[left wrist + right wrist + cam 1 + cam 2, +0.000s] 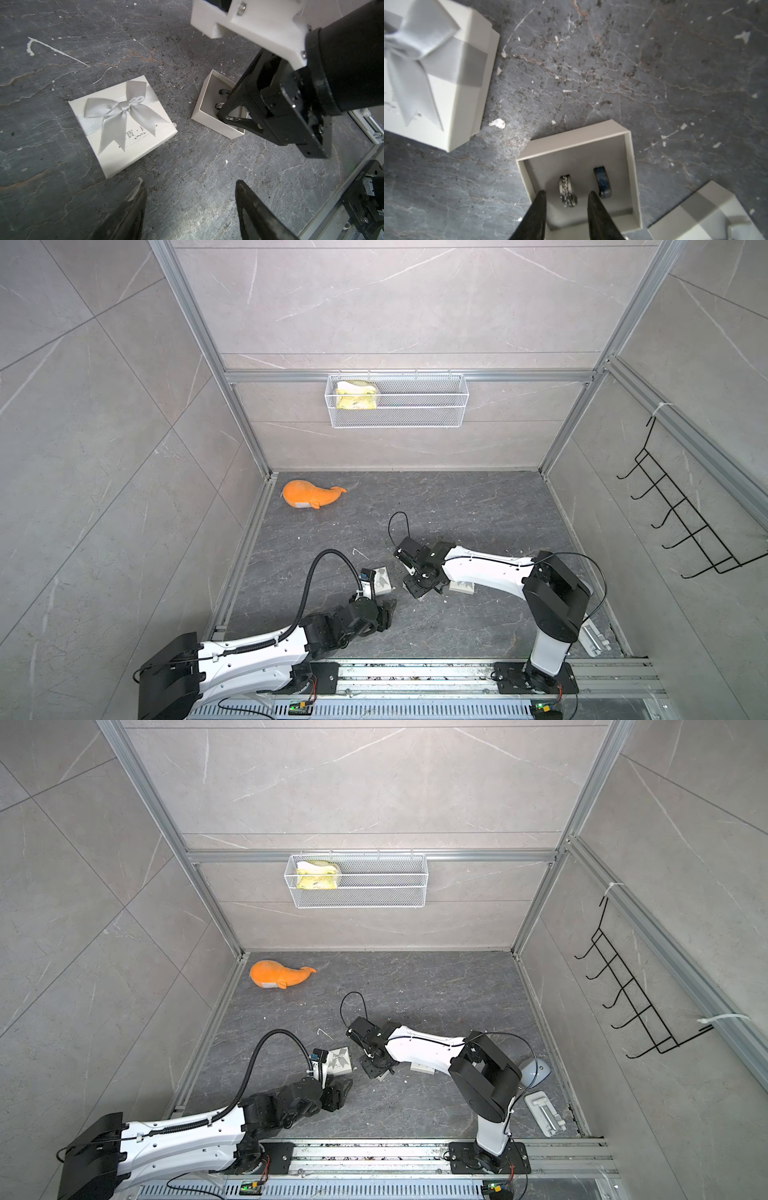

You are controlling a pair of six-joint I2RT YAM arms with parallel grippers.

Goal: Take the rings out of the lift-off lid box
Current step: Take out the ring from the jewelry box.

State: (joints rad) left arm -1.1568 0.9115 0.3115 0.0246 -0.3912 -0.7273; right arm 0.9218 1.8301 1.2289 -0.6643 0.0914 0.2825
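The lift-off lid box (pixel 632 166) stands open on the dark floor, its ribboned lid (pixel 706 216) lying beside it. Two rings stand on edge inside: a silver-and-black patterned ring (pixel 568 191) and a dark ring (pixel 602 181). My right gripper (pixel 567 194) reaches down into the box, open, with the patterned ring between its fingertips and a gap on each side. In the left wrist view the same box (pixel 207 112) shows with the right gripper inside it. My left gripper (pixel 189 185) hovers open over bare floor, holding nothing.
A closed white gift box with a grey bow (pixel 122 124) lies left of the open box, close to the left gripper (pixel 386 610). An orange plush whale (pixel 309 495) lies at the back left. A wire basket (pixel 397 400) hangs on the back wall. A white clip (pixel 544 1112) lies front right.
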